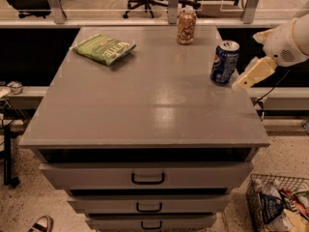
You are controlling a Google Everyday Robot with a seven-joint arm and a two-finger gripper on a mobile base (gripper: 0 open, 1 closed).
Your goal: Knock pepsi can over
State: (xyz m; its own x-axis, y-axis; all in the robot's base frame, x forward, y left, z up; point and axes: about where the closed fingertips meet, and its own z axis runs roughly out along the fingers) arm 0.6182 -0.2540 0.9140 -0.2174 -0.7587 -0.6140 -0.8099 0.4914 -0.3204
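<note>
The pepsi can (pixel 224 62), dark blue with a silver top, stands upright near the right edge of the grey cabinet top (pixel 145 105). My gripper (pixel 244 81) reaches in from the right on a cream-coloured arm. Its tip is just right of the can's base, very close to it.
An orange-tan can (pixel 186 27) stands upright at the back of the top. A green chip bag (pixel 103 48) lies at the back left. Drawers (pixel 147 177) face the front. A wire basket (pixel 280 204) of items sits on the floor at the lower right. Office chairs stand behind.
</note>
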